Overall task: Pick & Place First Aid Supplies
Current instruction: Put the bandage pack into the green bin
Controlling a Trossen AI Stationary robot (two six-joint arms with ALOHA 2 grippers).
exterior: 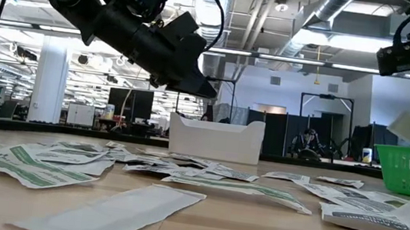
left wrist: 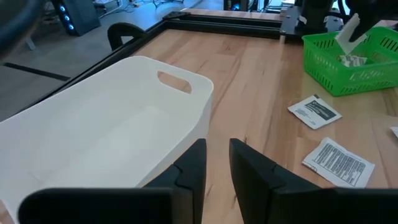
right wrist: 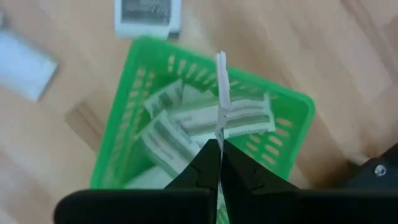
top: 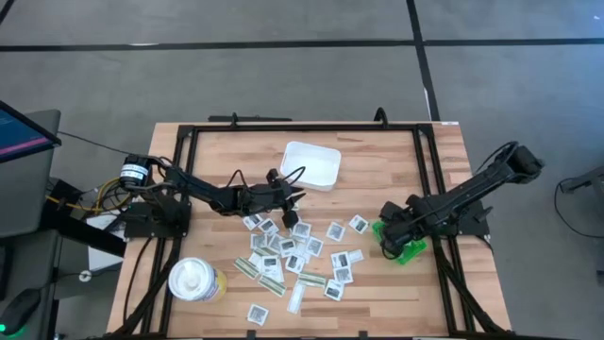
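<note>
Green bin (right wrist: 124, 149) below right claw (right wrist: 219, 148) pinching packet (right wrist: 221, 81) edge-on.

Packets (top: 297, 255) lie scattered flat mid-table; a few in green bin (right wrist: 118, 137); one packet (right wrist: 221, 93) pinched edge-on, probably square.

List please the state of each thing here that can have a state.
Left gripper: open, empty, beside the white tray.
Right gripper: shut on a packet, above the green bin.
White tray: empty.
Green bin: holds several packets.
</note>
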